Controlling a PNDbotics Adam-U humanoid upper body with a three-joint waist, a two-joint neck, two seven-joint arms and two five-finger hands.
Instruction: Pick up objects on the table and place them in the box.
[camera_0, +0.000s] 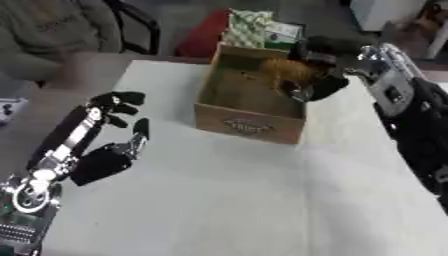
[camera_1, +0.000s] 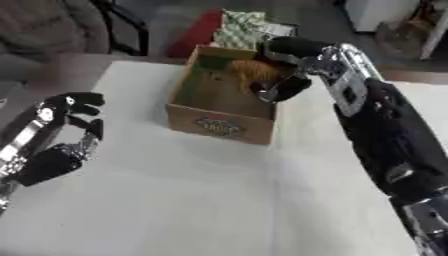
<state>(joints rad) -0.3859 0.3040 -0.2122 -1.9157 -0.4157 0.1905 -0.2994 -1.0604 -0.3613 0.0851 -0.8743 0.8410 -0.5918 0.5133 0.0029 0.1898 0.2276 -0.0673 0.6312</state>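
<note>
The right hand (camera_1: 284, 67) has its fingers curled round an orange fuzzy thing (camera_1: 252, 70), right over the open box (camera_1: 219, 122), so it only needs dropping straight down.

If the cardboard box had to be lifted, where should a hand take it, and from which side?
My guess: pinch the box near-left top rim from the robot's left. The top is open, that wall is bare, and the left hand is nearest; the right hand occupies the far-right rim.
</note>
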